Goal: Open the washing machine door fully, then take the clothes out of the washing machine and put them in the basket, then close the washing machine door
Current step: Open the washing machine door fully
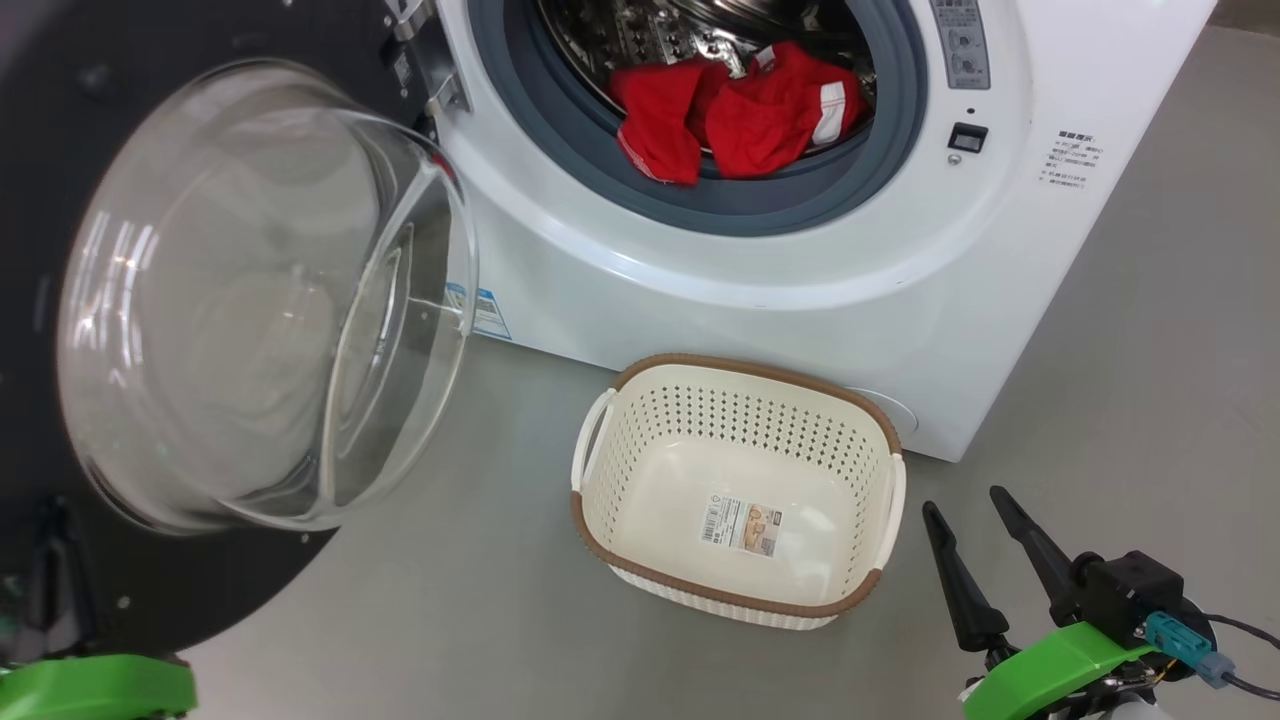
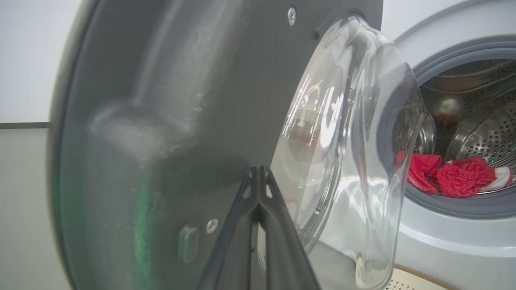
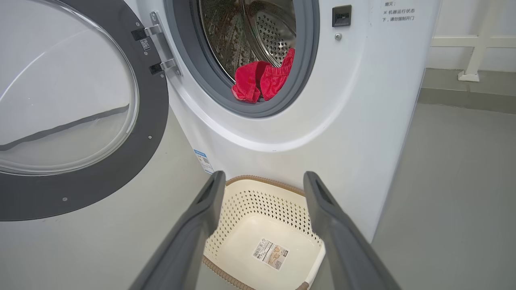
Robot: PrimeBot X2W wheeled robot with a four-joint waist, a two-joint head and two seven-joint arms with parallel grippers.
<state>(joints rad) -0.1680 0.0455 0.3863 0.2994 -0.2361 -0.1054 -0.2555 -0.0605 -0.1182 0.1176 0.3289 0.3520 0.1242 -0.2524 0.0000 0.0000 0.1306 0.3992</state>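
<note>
The washing machine door [image 1: 60, 120] stands swung out to the left, its clear glass bowl [image 1: 250, 300] bulging toward me. Red clothes [image 1: 750, 110] with white trim lie at the front of the steel drum inside the white washing machine [image 1: 800, 320]. The cream basket [image 1: 745, 372] sits empty on the floor in front of it. My left gripper [image 2: 258, 171] is shut, with its tips at the door's black inner face [image 2: 161, 100] beside the glass; I cannot tell if they touch. My right gripper [image 1: 963, 500] is open and empty, just right of the basket. In the right wrist view it [image 3: 264, 177] points over the basket [image 3: 262, 201].
Grey floor spreads around the machine, with free room to the right [image 3: 463, 181]. The open door blocks the left side. A white wall and a white frame leg [image 3: 469, 74] stand behind on the right. The green cover of my left arm [image 1: 90, 688] shows at the lower left.
</note>
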